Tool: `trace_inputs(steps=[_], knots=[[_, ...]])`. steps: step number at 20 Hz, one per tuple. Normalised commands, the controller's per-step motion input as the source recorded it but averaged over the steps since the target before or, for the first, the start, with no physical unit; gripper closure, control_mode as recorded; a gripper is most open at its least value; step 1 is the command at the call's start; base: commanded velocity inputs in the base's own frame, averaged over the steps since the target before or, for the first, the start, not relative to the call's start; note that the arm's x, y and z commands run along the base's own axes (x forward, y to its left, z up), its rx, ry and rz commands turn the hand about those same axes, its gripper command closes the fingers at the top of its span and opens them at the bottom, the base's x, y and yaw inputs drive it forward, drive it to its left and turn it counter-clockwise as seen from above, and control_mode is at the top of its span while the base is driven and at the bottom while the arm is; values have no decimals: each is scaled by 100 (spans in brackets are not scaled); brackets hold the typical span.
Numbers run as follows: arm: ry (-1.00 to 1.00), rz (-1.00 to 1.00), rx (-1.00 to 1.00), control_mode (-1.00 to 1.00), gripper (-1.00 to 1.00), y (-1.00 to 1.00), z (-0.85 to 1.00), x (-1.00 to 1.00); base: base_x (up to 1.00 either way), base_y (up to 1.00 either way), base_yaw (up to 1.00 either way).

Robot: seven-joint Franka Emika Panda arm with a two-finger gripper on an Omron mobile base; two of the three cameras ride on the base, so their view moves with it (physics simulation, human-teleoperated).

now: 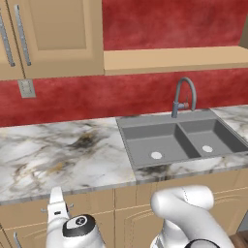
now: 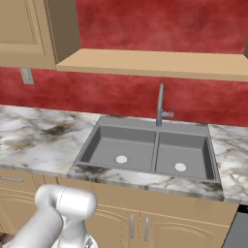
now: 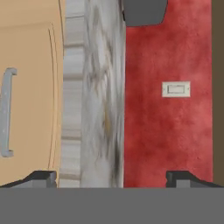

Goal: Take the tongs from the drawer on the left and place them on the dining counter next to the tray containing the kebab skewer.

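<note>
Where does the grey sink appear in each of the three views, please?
Left base view: the grey sink sits right of centre, sunk in the marble worktop.
Right base view: the sink lies at centre.
Hand view: the sink is not in view.
Shared landmark: the wall outlet on the red wall.

Both base views look forward and down on the sink [image 1: 181,138], shared, from seven and five o'clock; the rolled hand view faces the worktop [image 3: 103,96] edge closely.
</note>
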Motion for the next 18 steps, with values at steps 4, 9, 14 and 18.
trace_inputs(steps=[4,9,14,18], knots=[[0,-4,0,-100,-100,0,-69,2,0,0,0],[3,-2,0,-100,-100,7,-51,0,0,0,0],[3,-1,0,-100,-100,6,-35,4,0,0,0],[0,-1,0,-100,-100,2,-30,11,0,0,0]])
